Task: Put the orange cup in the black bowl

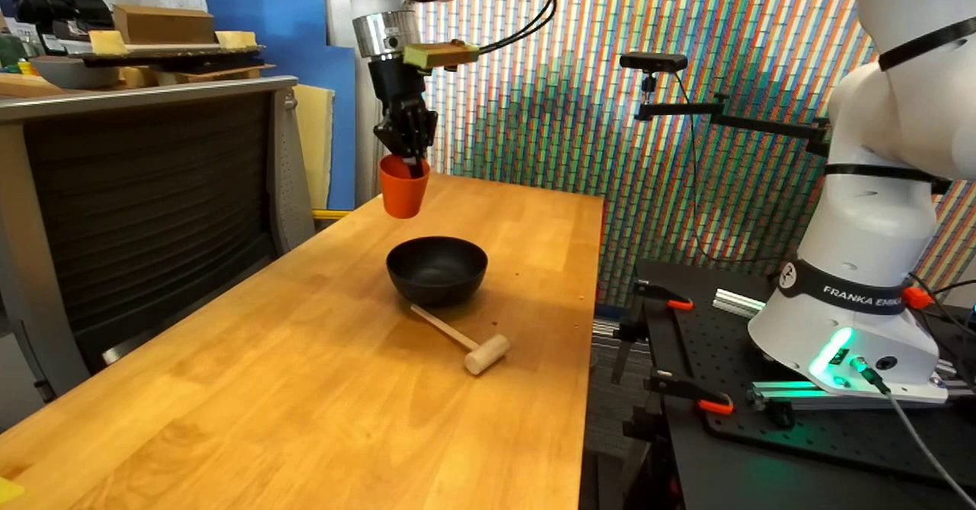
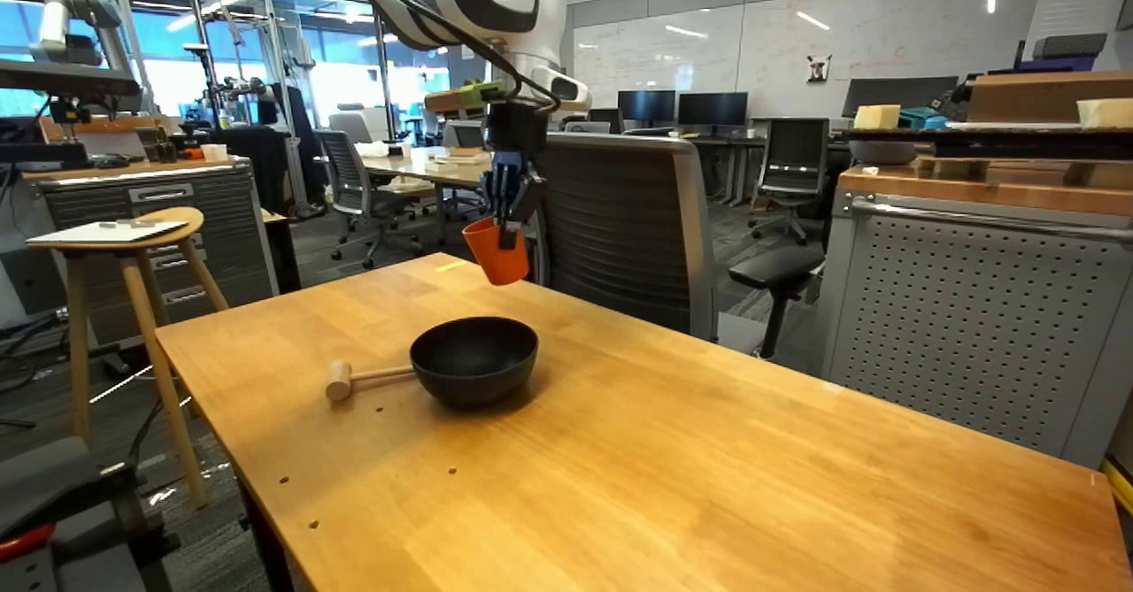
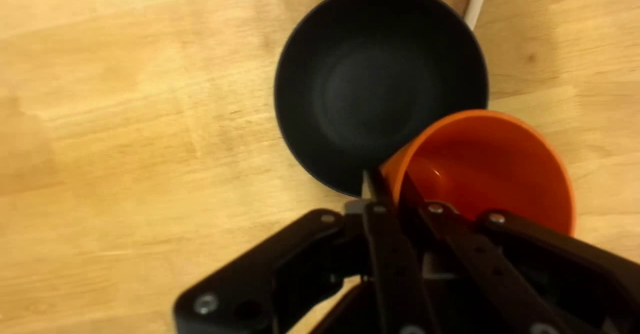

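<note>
Now the gripper (image 3: 393,187) pinches the orange cup (image 1: 402,192) by its side, up in the air near the black bowl (image 2: 474,386) but not over its middle. Carrying seems the step; next, the cup should go across, then down, then be let go.

Wooden mallet (image 1: 483,355) is lying on the tabletop (image 1: 343,418), dark-backed chair (image 2: 620,229) is standing just beside its edge, wooden stool (image 2: 189,218) is bearing a flat white panel (image 2: 97,233), two monitors (image 2: 712,109) are standing before a whiteboard (image 2: 921,39)
</note>
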`<state>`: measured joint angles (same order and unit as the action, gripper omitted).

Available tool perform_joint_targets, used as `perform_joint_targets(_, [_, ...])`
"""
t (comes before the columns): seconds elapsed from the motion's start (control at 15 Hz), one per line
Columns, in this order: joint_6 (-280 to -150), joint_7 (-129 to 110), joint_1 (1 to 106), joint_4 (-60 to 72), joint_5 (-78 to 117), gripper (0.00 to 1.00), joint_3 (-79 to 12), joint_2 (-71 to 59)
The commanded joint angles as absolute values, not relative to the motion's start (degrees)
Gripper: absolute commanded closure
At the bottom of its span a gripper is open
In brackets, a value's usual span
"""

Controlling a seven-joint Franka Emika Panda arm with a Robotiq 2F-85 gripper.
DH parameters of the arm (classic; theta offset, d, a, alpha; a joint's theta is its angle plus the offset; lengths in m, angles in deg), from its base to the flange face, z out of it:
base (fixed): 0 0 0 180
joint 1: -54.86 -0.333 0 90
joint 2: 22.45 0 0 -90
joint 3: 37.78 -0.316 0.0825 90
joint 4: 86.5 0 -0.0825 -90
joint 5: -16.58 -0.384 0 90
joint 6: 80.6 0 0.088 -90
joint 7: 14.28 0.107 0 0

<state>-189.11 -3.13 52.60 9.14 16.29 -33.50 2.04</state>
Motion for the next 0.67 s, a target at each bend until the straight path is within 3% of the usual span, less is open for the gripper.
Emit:
perform_joint_targets(0.0, [-189.5, -1.1, 54.5, 11.3, 15.4, 0.95, -33.6, 3.2])
perform_joint_targets(0.6, [-190.2, -1.4, 54.3, 9.5, 13.7, 0.95, -35.3, 14.6])
